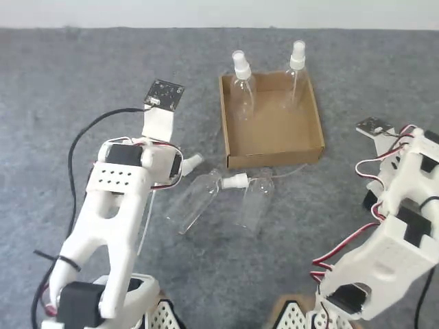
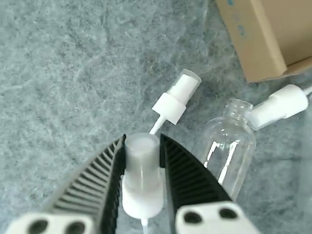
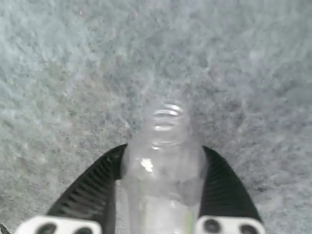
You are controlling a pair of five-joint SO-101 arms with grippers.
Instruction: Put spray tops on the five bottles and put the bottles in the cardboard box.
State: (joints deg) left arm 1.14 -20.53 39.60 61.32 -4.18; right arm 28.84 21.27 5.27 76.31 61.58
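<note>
My left gripper [image 2: 142,139] is shut on a white spray top [image 2: 141,180], held just above the grey carpet. A second spray top [image 2: 175,100] lies loose just past its fingertips. Beyond that lies a clear open bottle [image 2: 231,146] with a third spray top [image 2: 280,105] at its neck. My right gripper [image 3: 163,151] is closing on a clear bottle [image 3: 163,165] with a bare threaded neck. In the high view two open bottles [image 1: 195,199] [image 1: 255,199] lie in front of the cardboard box [image 1: 315,110]. Two capped bottles [image 1: 241,82] [image 1: 296,72] stand inside it.
The left arm [image 1: 123,185] stretches over the carpet left of the box, a black cable looping beside it. The right arm [image 1: 405,199] with red wires stands to the right of the box. Open carpet lies to the far left.
</note>
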